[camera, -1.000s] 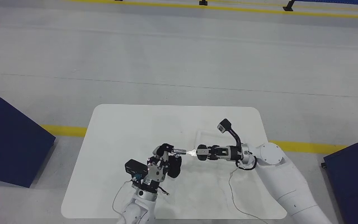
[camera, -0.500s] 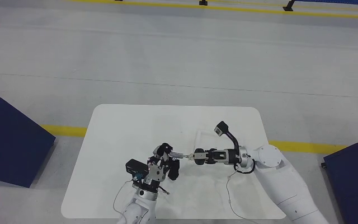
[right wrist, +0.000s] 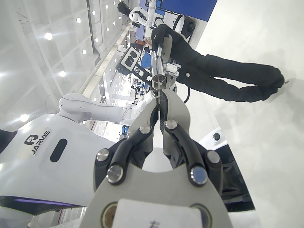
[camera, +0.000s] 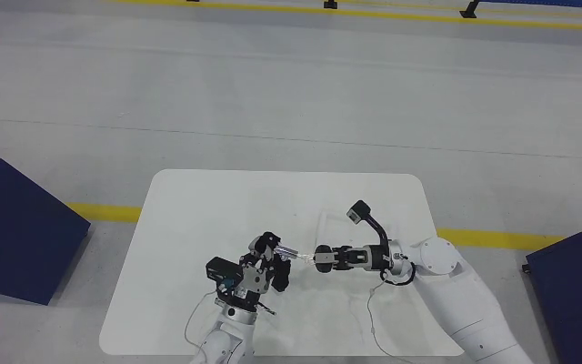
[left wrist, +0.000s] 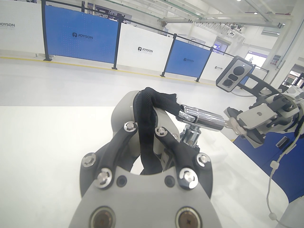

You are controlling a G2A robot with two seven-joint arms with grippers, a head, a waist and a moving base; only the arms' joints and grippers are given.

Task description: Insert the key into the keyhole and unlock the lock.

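The right wrist view looks straight along the right gripper (right wrist: pixel 158 97). Its fingers are pinched almost together on the key (right wrist: pixel 157 88), which is seen edge-on. Just past the fingertips the blade meets the keyhole (right wrist: pixel 158 78) in the end of the lock (right wrist: pixel 158 67), and the lock's black cable (right wrist: pixel 237 88) loops off to one side.

The left wrist view gives the side aspect instead. The left gripper (left wrist: pixel 147 112) is closed on the cable where it joins the lock's shiny barrel. The barrel juts out beyond its fingers toward the right gripper, which holds the key's head flat between its pads.

In the top view the two grippers meet tip to tip above the table (camera: pixel 182 209).

Compared with a second ago, the right gripper has drawn closer to the left one, so the stretch of key between it and the barrel is shorter. Both now sit slightly nearer the table's near edge.

The key lies in line with the barrel, directly ahead of the right gripper's tips. How deep the blade sits cannot be told.
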